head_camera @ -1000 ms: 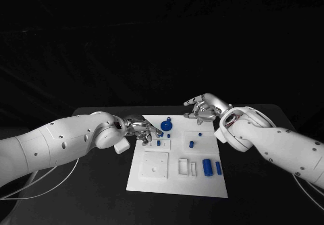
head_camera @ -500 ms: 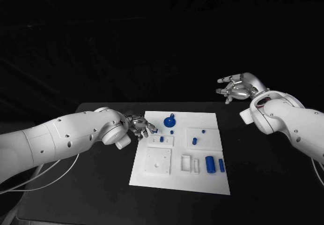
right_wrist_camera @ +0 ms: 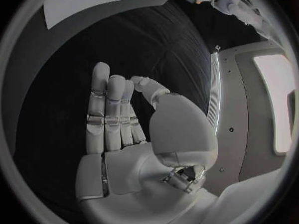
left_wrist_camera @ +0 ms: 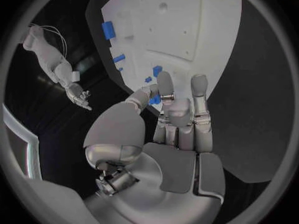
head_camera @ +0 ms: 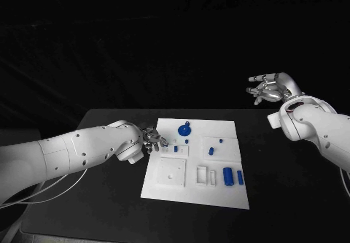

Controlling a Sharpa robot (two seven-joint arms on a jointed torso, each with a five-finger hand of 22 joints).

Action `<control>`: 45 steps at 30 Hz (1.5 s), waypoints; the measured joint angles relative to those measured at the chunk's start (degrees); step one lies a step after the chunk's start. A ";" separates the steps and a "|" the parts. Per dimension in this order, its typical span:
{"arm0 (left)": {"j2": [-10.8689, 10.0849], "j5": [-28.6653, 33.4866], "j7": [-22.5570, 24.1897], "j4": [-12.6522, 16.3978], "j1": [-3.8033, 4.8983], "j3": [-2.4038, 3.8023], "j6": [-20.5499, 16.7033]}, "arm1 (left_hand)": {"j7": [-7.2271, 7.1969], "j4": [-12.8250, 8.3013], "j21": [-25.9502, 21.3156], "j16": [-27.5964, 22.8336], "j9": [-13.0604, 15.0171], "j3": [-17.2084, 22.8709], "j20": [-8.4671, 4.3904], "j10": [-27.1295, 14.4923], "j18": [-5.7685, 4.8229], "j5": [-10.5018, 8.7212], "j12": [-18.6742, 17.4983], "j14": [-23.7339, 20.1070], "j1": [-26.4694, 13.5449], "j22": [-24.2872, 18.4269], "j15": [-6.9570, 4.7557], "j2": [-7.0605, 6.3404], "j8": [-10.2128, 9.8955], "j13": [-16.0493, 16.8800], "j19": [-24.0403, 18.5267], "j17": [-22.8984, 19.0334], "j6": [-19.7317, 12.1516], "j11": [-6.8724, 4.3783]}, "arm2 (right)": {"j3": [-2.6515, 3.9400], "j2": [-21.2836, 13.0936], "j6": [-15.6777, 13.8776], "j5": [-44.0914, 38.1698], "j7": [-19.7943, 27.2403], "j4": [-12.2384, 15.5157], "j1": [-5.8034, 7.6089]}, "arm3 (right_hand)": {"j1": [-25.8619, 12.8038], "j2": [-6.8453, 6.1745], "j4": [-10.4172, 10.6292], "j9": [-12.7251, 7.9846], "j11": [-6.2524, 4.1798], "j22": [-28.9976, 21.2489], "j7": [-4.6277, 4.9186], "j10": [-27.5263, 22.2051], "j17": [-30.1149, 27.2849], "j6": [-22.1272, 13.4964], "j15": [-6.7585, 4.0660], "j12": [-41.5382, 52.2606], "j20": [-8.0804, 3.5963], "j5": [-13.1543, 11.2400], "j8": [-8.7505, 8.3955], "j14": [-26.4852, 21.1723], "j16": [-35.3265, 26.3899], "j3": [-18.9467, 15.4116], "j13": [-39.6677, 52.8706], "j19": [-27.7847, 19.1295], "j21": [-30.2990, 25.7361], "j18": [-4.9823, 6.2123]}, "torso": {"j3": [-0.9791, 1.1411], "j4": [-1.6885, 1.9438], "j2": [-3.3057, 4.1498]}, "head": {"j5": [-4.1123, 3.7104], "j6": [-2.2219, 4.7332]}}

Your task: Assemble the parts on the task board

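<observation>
The task board (head_camera: 195, 192) lay on the black surface (head_camera: 284, 192), blue parts (head_camera: 227, 176) scattered across it. The left hand (head_camera: 153, 140) hovered at its left edge, fingers partly closed, likely holding a piece. The right hand (head_camera: 268, 87) hung well apart, loosely curled and empty.

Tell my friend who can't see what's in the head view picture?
A white task board with small blue parts lies on a black table. The left hand is at the board's edge; the right hand is raised off to the side, holding nothing.

Black table (head_camera: 109, 212) with white task board (head_camera: 193, 195)
</observation>
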 measured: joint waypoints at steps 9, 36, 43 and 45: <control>1.94 -2.36 -1.19 -2.17 -0.71 -0.30 -0.65 | 0.00 0.00 0.00 0.00 -0.01 0.00 0.00 -0.01 0.00 -0.33 0.00 0.20 0.08 -0.01 0.20 0.07 -0.11 -0.03 0.00 -0.02 0.01 -0.01 | 0.01 0.76 0.10 1.17 1.28 -1.35 0.01 | -0.46 0.31 0.88 0.00 0.66 -10.94 0.68 2.39 -9.81 0.66 1.08 -10.10 1.21 -0.28 0.00 2.59 -15.31 -1.92 -12.99 0.69 -9.45 0.00 | -0.09 -0.01 -0.04 | -0.36 0.00; 4.06 -4.22 -2.60 -4.86 -1.63 -0.28 -0.01 | -0.14 -0.08 0.22 0.00 0.14 -0.07 0.00 -0.04 0.00 -0.76 0.00 0.28 0.17 -0.03 0.32 0.16 -0.20 -0.26 -0.01 -0.59 0.16 -0.04 | -0.01 1.79 1.96 2.49 1.90 -1.87 -0.27 | -0.16 0.61 1.03 0.05 0.75 -17.24 0.56 2.49 -9.17 1.20 0.97 -10.14 1.09 -0.50 0.00 3.62 -18.81 -2.47 -16.17 1.79 -10.44 0.01 | 0.14 -0.04 0.08 | -0.30 0.09; 4.16 -4.72 -2.80 -5.00 -1.67 -0.27 0.49 | -0.14 -0.08 0.22 -0.01 0.15 -0.08 0.00 -0.05 0.00 -0.66 -0.01 0.27 0.17 -0.03 0.33 0.16 -0.19 -0.26 -0.01 -0.69 0.16 -0.04 | 0.00 1.85 2.33 2.55 1.90 -1.77 -0.46 | -0.16 0.61 1.03 0.05 0.75 -17.50 0.55 2.49 -9.17 1.19 0.97 -10.14 1.09 -0.50 0.00 3.62 -18.81 -2.47 -16.32 1.79 -10.08 0.01 | 0.14 -0.01 0.09 | -0.32 0.21; 4.19 -4.79 -2.85 -5.00 -1.69 -0.26 0.65 | -0.14 -0.08 0.22 -0.01 0.20 -0.08 0.00 -0.05 0.00 -0.66 -0.03 0.27 0.18 -0.03 0.33 0.16 -0.19 -0.26 -0.01 -0.70 0.16 -0.04 | 0.00 1.86 2.40 2.56 1.90 -1.73 -0.51 | -0.16 0.61 1.03 0.05 0.75 -17.50 0.55 2.49 -9.17 1.19 0.97 -10.14 1.09 -0.50 0.00 3.62 -18.81 -2.47 -16.32 1.79 -10.08 0.01 | 0.11 -0.01 0.10 | -0.40 0.37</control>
